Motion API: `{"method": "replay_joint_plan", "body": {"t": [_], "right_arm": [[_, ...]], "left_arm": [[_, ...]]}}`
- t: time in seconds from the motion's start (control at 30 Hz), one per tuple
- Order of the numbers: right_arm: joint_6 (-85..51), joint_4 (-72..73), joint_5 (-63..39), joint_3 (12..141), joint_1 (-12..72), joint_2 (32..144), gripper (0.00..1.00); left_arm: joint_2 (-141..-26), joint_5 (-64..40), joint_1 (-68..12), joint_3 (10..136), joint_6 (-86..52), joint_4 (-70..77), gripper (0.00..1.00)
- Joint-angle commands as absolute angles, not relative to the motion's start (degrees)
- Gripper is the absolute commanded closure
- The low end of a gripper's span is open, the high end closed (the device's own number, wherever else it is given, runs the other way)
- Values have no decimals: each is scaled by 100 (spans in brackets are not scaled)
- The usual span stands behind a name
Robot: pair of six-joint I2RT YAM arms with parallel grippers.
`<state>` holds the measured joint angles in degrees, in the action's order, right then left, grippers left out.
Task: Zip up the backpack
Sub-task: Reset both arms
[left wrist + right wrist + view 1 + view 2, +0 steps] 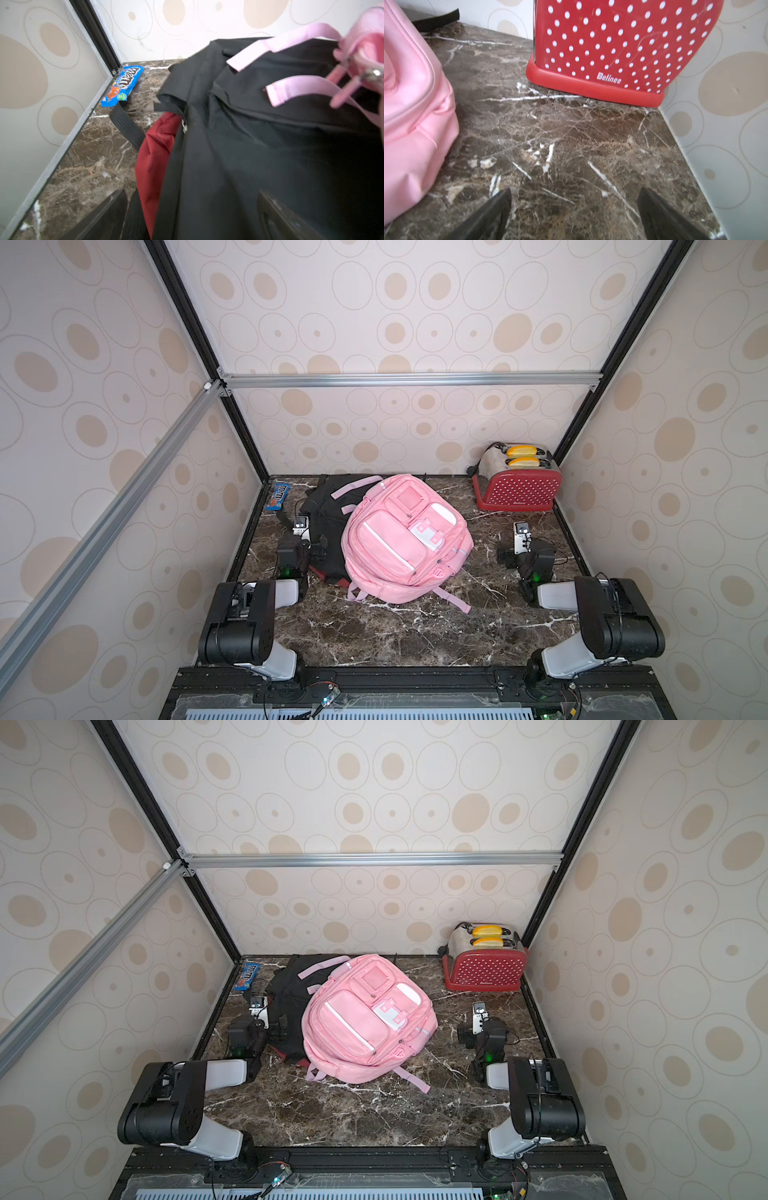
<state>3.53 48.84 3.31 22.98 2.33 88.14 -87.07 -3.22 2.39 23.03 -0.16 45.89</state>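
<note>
Veined marble tabletop (395, 635), padded pink backpack (399, 539)

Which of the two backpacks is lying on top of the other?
The pink backpack; it lies partly over the black backpack, which pokes out from beneath it.

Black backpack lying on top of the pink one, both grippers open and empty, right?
No: the pink backpack lies on top of the black backpack, as both top views show. The left gripper and right gripper are open and empty.
</note>
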Motion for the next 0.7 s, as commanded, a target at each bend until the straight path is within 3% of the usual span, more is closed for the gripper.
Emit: {"method": "replay_joint_plan", "body": {"t": [0.0,0.67], "right_arm": [[358,4636,255,2360,193,8814,0],[332,4499,307,2425,190,8818,0]], "left_arm": [[-8874,-716,339,2272,67,5187,1],[-8806,-654,398,2338,0,4958,1]]}}
